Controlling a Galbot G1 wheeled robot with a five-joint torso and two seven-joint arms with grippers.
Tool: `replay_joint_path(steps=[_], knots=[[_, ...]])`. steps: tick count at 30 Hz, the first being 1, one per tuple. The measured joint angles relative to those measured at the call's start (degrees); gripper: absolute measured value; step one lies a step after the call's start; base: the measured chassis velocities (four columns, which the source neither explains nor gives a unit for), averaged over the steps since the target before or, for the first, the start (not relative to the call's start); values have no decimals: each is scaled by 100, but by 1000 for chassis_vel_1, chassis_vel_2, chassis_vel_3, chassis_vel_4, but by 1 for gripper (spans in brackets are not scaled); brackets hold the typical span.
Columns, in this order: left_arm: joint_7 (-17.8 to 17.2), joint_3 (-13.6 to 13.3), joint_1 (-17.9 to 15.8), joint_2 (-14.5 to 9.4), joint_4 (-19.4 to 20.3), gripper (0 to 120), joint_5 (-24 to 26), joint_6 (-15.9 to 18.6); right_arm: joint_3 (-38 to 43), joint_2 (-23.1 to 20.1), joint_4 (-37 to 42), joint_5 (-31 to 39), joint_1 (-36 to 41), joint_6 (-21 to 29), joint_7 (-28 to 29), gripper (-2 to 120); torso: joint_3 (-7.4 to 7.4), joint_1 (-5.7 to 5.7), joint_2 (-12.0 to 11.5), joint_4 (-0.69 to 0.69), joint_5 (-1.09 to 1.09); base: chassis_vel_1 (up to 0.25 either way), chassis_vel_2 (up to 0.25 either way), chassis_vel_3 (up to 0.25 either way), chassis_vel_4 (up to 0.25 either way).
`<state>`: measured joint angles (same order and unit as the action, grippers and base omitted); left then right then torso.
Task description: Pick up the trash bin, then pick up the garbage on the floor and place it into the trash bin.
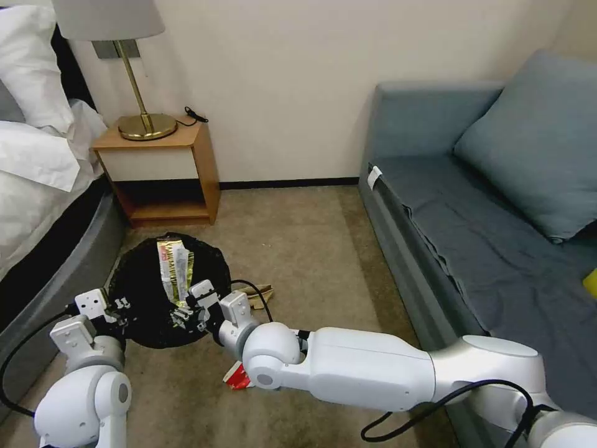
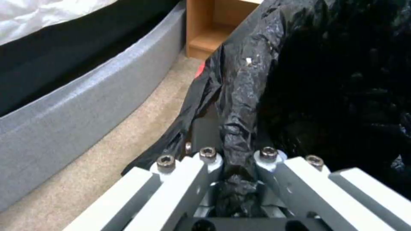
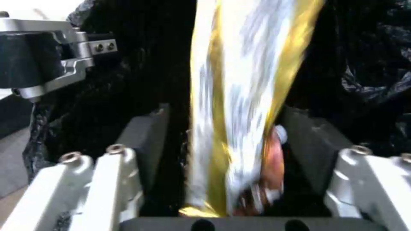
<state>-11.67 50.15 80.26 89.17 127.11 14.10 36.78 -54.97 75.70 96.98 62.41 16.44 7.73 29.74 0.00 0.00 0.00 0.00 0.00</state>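
On beige carpet [image 1: 311, 261] between bed and sofa, our left gripper [image 2: 237, 160] pinches the black-bagged round trash bin [image 1: 168, 292]; our right gripper [image 3: 231, 134], fingers spread, has the gold-and-silver foil wrapper [image 1: 174, 267] between them above it.

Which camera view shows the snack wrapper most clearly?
The head view: the whole snack wrapper shows over the trash bin. The right wrist view shows it blurred, between the right gripper's open jaws. The left wrist view shows none of it.

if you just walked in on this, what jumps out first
The gold and silver snack wrapper stands out most, bright against the black bag of the trash bin, with the right gripper open around its lower end. The left gripper is clamped on the bag-covered rim, on the side toward the bed. A red-and-white carton lies on the carpet under the right arm.
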Motion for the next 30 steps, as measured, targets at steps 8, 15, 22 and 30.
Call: replay_joint_path(steps=[8,15,22,30], knots=[[1,23,9,3,25,3,-1,0,40,-13,-10,-178,-7,4,-73,98,0,0,0,0,0,0,0,0,0],[1,46,9,-16,39,3,9,0,311,-381,53,-817,-323,-140,-701,100,0,0,0,0,0,0,0,0,0],[6,52,12,-32,43,3,24,1,742,-1334,132,-1045,-651,-317,-1475,100,0,0,0,0,2,0,0,0,0],[9,52,-17,-65,7,3,49,2,392,-2235,-423,-1771,-865,-1006,-3462,100,0,0,0,-2,1,0,0,0,0]])
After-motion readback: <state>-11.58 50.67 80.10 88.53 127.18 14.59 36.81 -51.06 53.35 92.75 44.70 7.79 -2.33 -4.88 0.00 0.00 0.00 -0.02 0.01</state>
